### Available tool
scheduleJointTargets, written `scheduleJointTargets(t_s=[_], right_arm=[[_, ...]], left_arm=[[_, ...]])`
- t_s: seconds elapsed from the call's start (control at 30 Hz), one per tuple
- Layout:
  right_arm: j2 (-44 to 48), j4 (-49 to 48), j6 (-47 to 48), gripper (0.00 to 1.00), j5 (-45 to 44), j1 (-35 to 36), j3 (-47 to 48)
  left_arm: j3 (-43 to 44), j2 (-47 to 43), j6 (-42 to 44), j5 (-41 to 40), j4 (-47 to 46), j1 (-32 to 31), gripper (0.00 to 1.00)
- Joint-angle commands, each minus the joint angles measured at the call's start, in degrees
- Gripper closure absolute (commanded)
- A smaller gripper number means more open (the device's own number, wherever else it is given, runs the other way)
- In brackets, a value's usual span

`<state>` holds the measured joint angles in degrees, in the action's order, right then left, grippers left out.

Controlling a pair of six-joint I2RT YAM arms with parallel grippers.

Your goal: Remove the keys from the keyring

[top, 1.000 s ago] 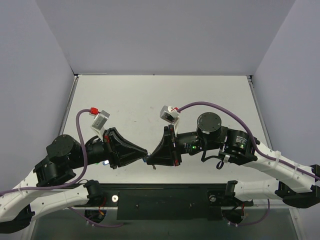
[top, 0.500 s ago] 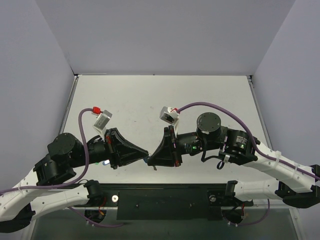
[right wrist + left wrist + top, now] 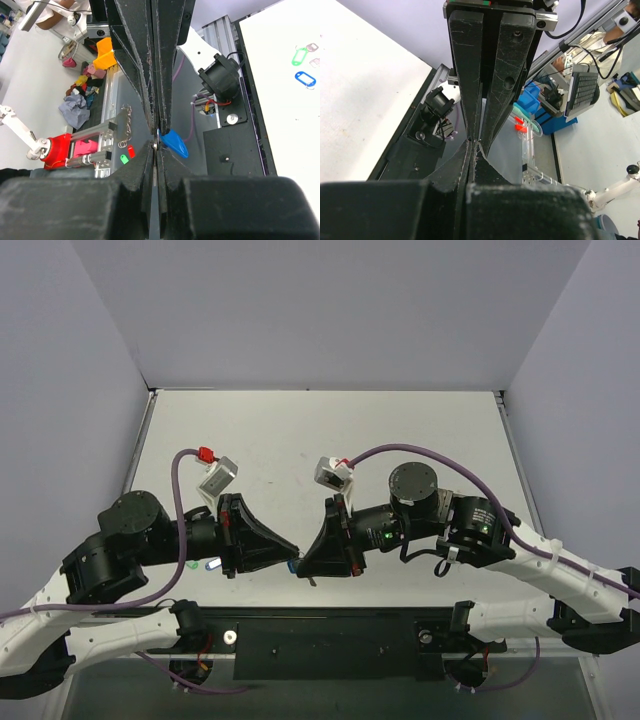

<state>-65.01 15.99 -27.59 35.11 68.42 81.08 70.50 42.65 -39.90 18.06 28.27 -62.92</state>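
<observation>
Moved: left arm's wrist and cable connector sit further toward the table's middle than a second ago; the tip-to-tip meeting point of the grippers has barely shifted.
Top view: left gripper (image 3: 291,558) and right gripper (image 3: 303,565) meet nose to nose above the table (image 3: 300,430) near its front edge; a speck of blue shows between them.
Top view, strays: green and blue tags (image 3: 200,565) lie on the table beside the left wrist.
Left wrist view: both pairs of fingers pressed together, tips touching; a thin metal sliver at the junction, probably the keyring (image 3: 479,145), too small to be sure.
Right wrist view: blue key (image 3: 173,141) juts out just beside the pinch point; which gripper grips it is unclear.
Why held so: likely opposed grips, so key and ring can be pulled or twisted apart in mid-air.
</observation>
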Motion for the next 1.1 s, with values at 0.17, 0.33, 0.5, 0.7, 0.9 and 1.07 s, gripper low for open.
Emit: scheduleJointTargets(t_s=[0.17,0.33,0.5,0.7,0.9,1.07], right_arm=[[-1.43,-0.96,0.96,1.00,0.22,0.48,2.33],[-1.52,-0.78,0.96,1.00,0.48,0.48,2.59],[-1.70,0.09,1.23,1.00,0.39,0.48,3.12],[-1.26,-0.78,1.14,1.00,-0.31,0.48,2.42],[-0.99,-1.92,0.44,1.00,-0.31,0.48,1.36],[-0.12,-2.01,0.52,1.00,-0.66,0.48,0.84]], left_arm=[[2.63,1.56,1.58,3.56,0.91,-0.19,1.00],[3.24,1.90,1.67,3.99,1.26,-0.19,1.00],[5.35,3.49,2.90,4.79,3.46,-0.19,1.00],[4.21,2.88,2.28,4.26,2.05,-0.19,1.00],[1.75,1.47,0.70,3.21,-1.11,-0.28,1.00],[1.57,0.85,0.26,2.15,-1.64,-0.19,0.73]])
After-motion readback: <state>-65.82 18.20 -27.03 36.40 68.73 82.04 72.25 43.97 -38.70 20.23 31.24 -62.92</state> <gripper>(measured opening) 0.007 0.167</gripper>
